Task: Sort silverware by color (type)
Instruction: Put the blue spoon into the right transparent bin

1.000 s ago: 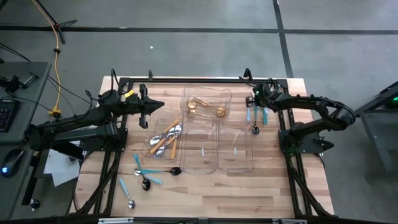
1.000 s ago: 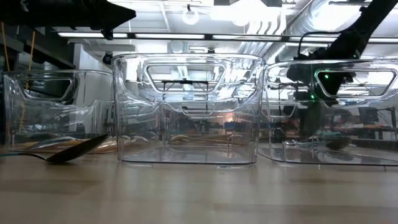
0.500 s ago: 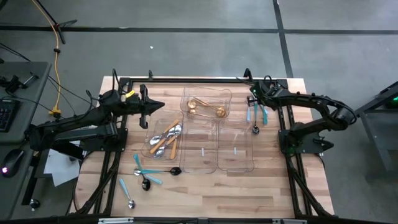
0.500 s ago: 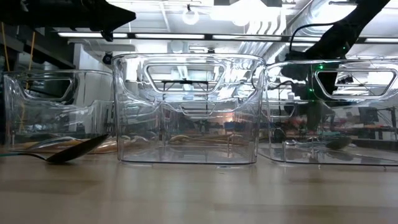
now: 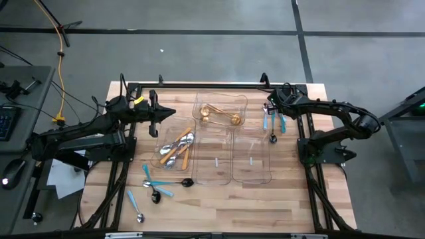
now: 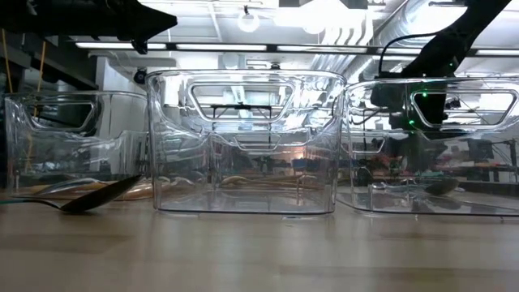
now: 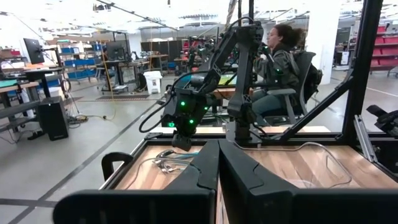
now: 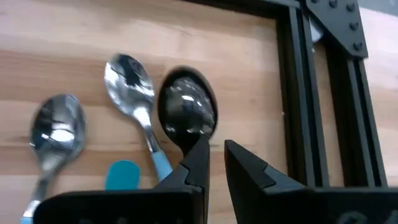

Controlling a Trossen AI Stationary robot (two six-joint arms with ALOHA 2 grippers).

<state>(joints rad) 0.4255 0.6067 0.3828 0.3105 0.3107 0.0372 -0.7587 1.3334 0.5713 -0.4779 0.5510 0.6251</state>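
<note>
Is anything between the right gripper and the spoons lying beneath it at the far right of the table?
Nothing visible. In the right wrist view the right gripper hangs open directly over a dark spoon, with two light-blue-handled spoons beside it on bare wood. The clear trays sit off to the side.

Dark spoon's [image 8: 186, 115] handle behind pincer [image 8: 214, 163]
</note>
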